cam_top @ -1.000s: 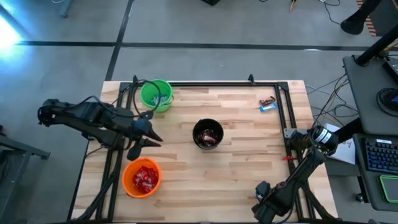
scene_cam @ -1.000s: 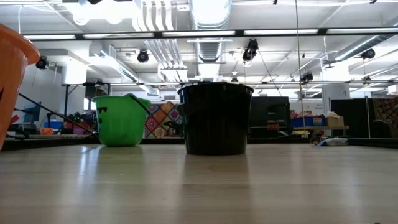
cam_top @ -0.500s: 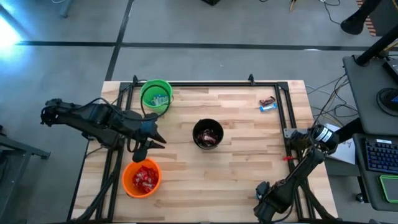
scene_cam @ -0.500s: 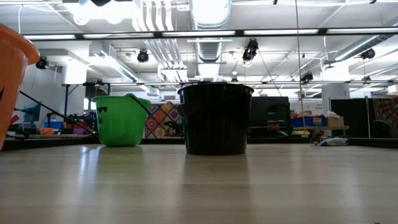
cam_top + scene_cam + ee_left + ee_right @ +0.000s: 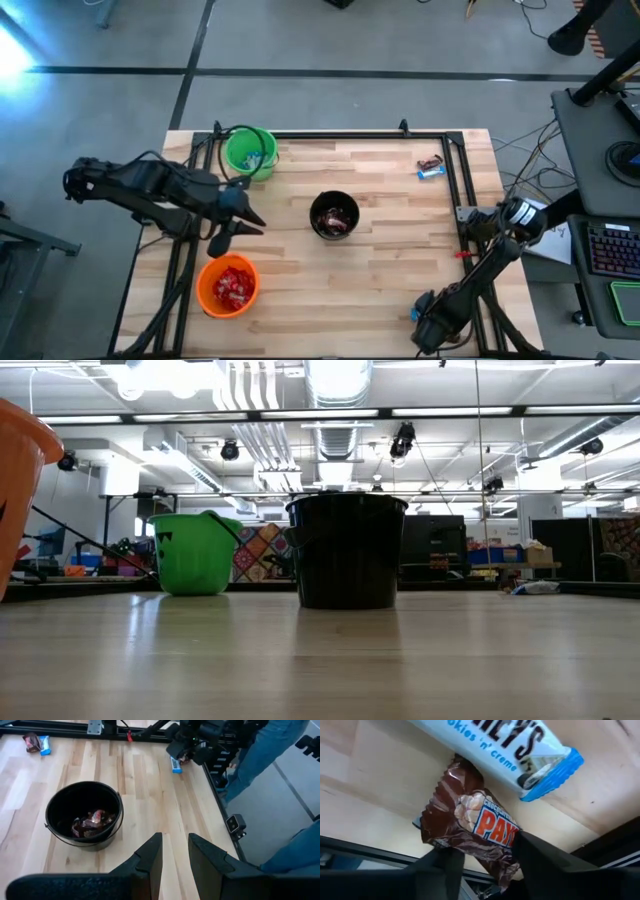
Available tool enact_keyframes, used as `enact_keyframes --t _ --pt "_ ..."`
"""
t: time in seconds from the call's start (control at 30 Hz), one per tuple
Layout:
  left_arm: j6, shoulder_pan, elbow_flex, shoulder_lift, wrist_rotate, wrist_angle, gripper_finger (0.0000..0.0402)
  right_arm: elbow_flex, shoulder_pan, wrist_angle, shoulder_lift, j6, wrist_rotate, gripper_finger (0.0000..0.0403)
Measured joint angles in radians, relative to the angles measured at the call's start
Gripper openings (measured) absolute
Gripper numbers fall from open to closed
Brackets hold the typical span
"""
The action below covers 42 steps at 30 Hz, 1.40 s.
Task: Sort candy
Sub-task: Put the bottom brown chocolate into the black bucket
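Right gripper (image 5: 482, 862) at the table's near right corner, jaws astride a brown candy (image 5: 470, 840).
Blue-and-white candy (image 5: 505, 750) touches it; left gripper (image 5: 175, 855) beside the black cup (image 5: 82, 817), jaws parted, empty.

High view: straight down on the pale wooden slat table (image 5: 380, 250). Low view: level at the tabletop, facing the room. Both share the round black plastic bucket (image 5: 334, 216), also seen obliquely from the left wrist view. Right wrist view: very close above wrapped candy bars (image 5: 485, 827).
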Motion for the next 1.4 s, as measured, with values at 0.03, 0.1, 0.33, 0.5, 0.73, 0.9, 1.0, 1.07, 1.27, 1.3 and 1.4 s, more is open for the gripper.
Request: enact_keyframes --t 0.03,0.1,0.33,0.5,0.73,0.9,1.0,1.07,1.27,1.3,1.4 --pt "0.0 0.0 0.005 0.0 0.0 -0.007 0.0076 -0.007 0.0 0.001 -0.006 0.009 0.004 0.015" --pt "0.008 0.0 0.01 0.0 0.0 -0.019 0.0076 -0.014 0.0 0.002 -0.018 0.025 0.01 0.0117" --pt "0.016 0.0 0.01 0.002 -0.003 -0.053 0.0076 -0.013 0.0 -0.014 -0.049 0.077 0.028 0.0026" --pt "0.016 0.0 0.01 0.002 -0.065 -0.091 0.0076 0.016 0.0 -0.018 -0.054 0.084 0.052 0.0015" --pt "0.03 0.0 0.009 0.003 -0.054 -0.12 0.0076 0.104 0.001 -0.062 -0.069 0.09 0.063 0.0013" --pt "0.031 0.0 0.008 0.006 -0.052 -0.131 0.0076 0.206 0.0 -0.141 -0.093 0.086 0.204 0.0013" --pt "0.027 0.0 0.008 0.013 -0.052 -0.131 0.0076 0.273 -0.008 -0.224 -0.099 0.08 0.301 0.0013" --pt "0.016 0.0 0.008 0.019 -0.052 -0.129 0.0076 0.321 -0.017 -0.282 -0.099 0.062 0.347 0.0013" --pt "-0.03 0.001 0.008 0.045 -0.053 -0.132 0.0076 0.42 -0.062 -0.404 -0.099 -0.043 0.43 0.0013" --pt "-0.033 0.001 0.008 0.05 -0.054 -0.135 0.0076 0.431 -0.071 -0.411 -0.099 -0.066 0.44 0.0013" --pt "-0.049 0.001 0.008 0.066 -0.076 -0.136 0.0081 0.457 -0.107 -0.422 -0.099 -0.144 0.462 0.0013"
